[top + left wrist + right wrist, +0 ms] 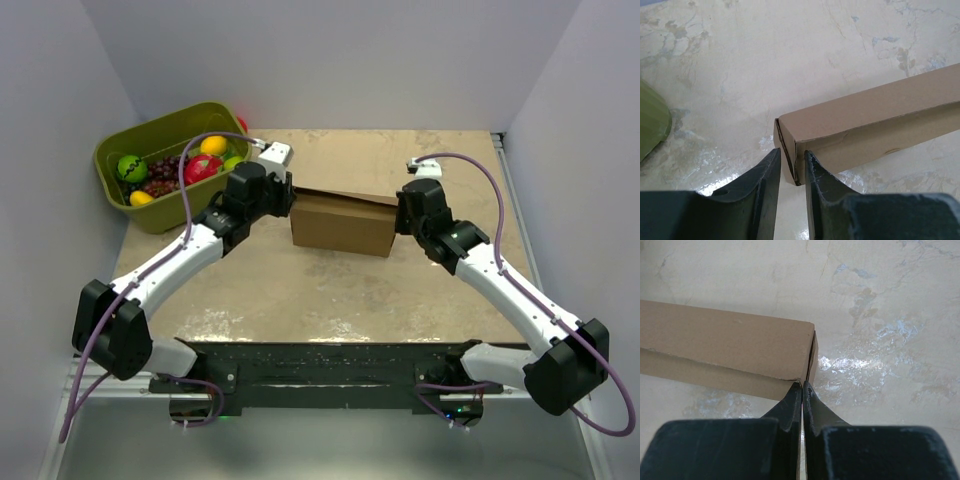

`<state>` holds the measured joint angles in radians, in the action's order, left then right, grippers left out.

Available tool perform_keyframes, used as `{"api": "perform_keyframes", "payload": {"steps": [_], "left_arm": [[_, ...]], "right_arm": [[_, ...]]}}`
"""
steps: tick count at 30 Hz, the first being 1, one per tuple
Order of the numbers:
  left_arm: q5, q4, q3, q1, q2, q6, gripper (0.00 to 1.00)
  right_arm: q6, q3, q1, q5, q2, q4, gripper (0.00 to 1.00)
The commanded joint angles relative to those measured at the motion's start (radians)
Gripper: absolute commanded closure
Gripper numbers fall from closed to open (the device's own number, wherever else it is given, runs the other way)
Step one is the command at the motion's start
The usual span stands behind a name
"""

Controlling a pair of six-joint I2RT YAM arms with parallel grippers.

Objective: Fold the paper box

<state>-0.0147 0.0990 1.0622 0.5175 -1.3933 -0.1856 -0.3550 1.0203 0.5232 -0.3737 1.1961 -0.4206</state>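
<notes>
The paper box (340, 225) is a plain brown cardboard box, partly folded and not yet closed, lying lengthwise at the middle of the table. My left gripper (288, 197) is at its left end. In the left wrist view that gripper (791, 152) is open, and the box (875, 120) has its end corner just between the fingertips without being pinched. My right gripper (401, 213) is at the box's right end. In the right wrist view it (802, 385) is shut, its tips pinching the lower edge of the box's (725, 340) end wall.
An olive-green bin (160, 215) holding several fruits stands at the back left, close behind the left arm; its edge (650, 120) shows at the left of the left wrist view. Grey walls enclose the table on three sides.
</notes>
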Motion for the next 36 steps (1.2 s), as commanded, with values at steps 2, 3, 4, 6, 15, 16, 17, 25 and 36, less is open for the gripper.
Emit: {"api": "perform_keyframes", "payload": {"steps": [2,3,4,6,15,16,17,25,36], "left_arm": [[0.002,-0.033,0.047,-0.001,-0.001,0.025,0.73],[0.002,-0.036,0.045,-0.001,0.000,0.026,0.75],[0.005,-0.038,0.044,-0.001,-0.001,0.026,0.81],[0.010,-0.041,0.035,0.001,-0.001,0.025,0.91],[0.009,-0.084,-0.125,0.003,0.030,-0.009,1.00],[0.009,-0.134,-0.160,0.003,0.033,-0.015,1.00],[0.009,-0.143,-0.177,0.001,0.036,-0.026,1.00],[-0.021,-0.219,-0.336,0.010,0.060,-0.044,1.00],[-0.090,-0.179,-0.352,0.024,0.020,-0.055,1.00]], "right_arm": [[-0.010,-0.017,0.009,0.036,0.019,-0.101,1.00],[-0.010,-0.016,0.009,0.036,0.019,-0.101,1.00],[-0.010,-0.015,0.009,0.036,0.022,-0.101,1.00],[-0.010,-0.014,0.009,0.036,0.025,-0.101,1.00],[-0.012,-0.023,0.009,0.039,0.030,-0.089,1.00],[-0.015,-0.025,0.009,0.039,0.028,-0.090,1.00],[-0.013,-0.025,0.009,0.039,0.026,-0.090,1.00],[-0.018,-0.028,0.009,0.045,0.025,-0.090,1.00],[-0.021,-0.005,0.011,0.062,0.017,-0.109,0.89]]}}
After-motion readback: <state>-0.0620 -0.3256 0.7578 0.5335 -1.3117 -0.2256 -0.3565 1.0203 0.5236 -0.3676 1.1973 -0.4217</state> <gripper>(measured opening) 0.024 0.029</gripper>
